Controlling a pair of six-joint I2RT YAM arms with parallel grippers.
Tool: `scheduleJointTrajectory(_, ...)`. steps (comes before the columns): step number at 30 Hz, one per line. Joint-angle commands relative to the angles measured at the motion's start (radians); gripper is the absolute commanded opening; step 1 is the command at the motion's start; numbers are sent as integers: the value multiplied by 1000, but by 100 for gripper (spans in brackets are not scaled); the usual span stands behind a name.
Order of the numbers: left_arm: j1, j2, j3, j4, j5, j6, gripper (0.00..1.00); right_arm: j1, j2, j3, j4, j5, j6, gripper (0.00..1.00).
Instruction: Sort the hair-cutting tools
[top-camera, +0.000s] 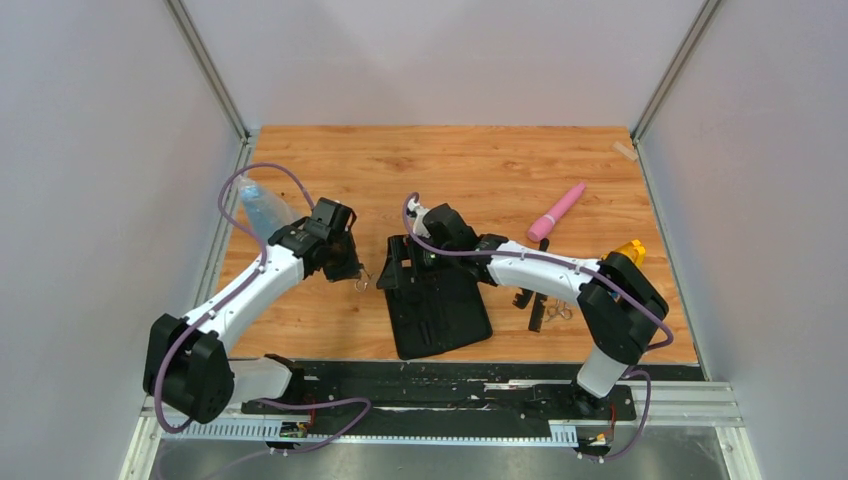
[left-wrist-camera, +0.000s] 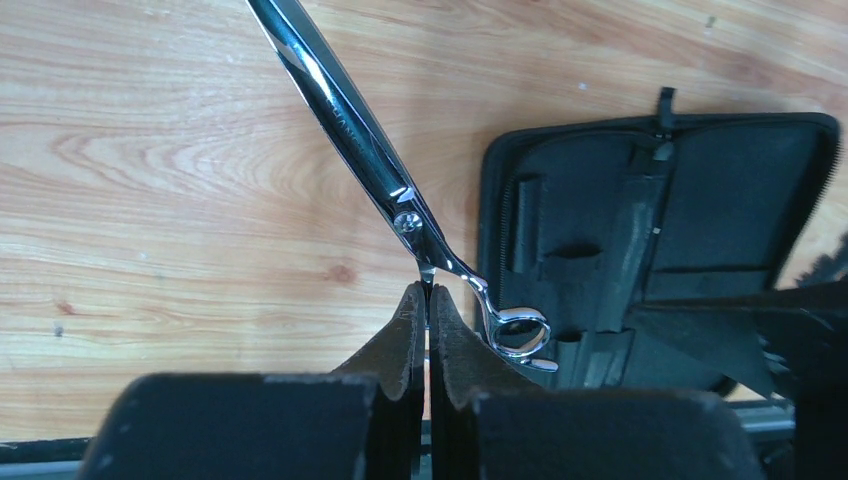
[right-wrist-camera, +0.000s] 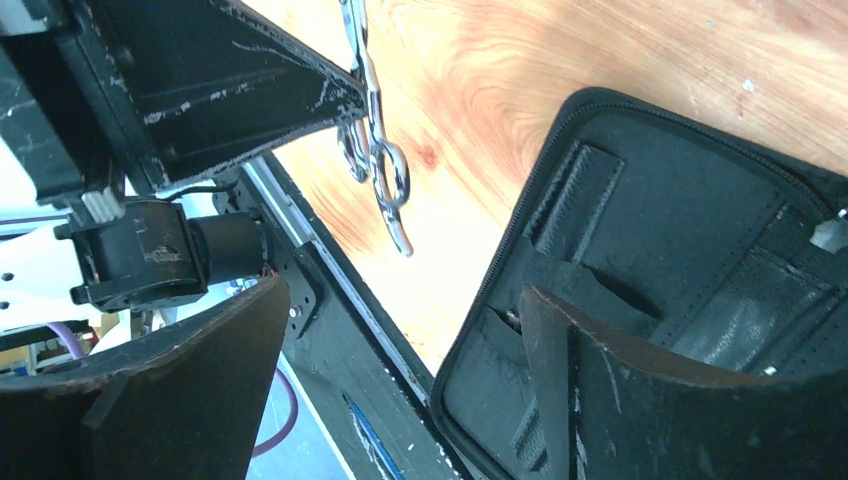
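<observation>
My left gripper (top-camera: 348, 268) (left-wrist-camera: 427, 292) is shut on a pair of silver scissors (left-wrist-camera: 360, 130), gripped near the pivot, ring handles (left-wrist-camera: 520, 331) hanging by the left edge of the open black case (top-camera: 440, 310) (left-wrist-camera: 700, 200). These scissors also show in the right wrist view (right-wrist-camera: 378, 150). My right gripper (top-camera: 405, 262) (right-wrist-camera: 405, 292) is open and straddles the case's left edge (right-wrist-camera: 680, 220), one finger (right-wrist-camera: 620, 370) over its pockets. A second pair of scissors (top-camera: 560, 312) and black combs (top-camera: 535, 305) lie right of the case, partly under the right arm.
A pink tapered tool (top-camera: 557, 211) lies at the back right. A translucent blue bottle (top-camera: 262, 208) lies at the back left beside the left arm. A yellow object (top-camera: 630, 250) sits near the right wall. White walls close in on both sides.
</observation>
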Motion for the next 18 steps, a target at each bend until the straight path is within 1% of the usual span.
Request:
scheduleJointTrajectory(1, -7, -61, 41, 47, 79, -33, 0, 4, 26, 56, 92, -46, 20, 86)
scheduleJointTrajectory(4, -13, -76, 36, 75, 114, -55, 0, 4, 43, 67, 107, -53, 29, 84)
scheduleJointTrajectory(7, -25, -86, 33, 96, 138, -70, 0, 4, 64, 81, 108, -61, 36, 80)
scheduleJointTrajectory(8, -27, -88, 34, 102, 139, -75, 0, 5, 70, 86, 134, -65, 36, 78)
scheduleJointTrajectory(13, -41, -95, 40, 121, 141, -89, 0, 5, 97, 99, 152, -85, 38, 58)
scheduleJointTrajectory(18, -52, -98, 37, 144, 142, -119, 0, 4, 112, 98, 168, -114, 40, 44)
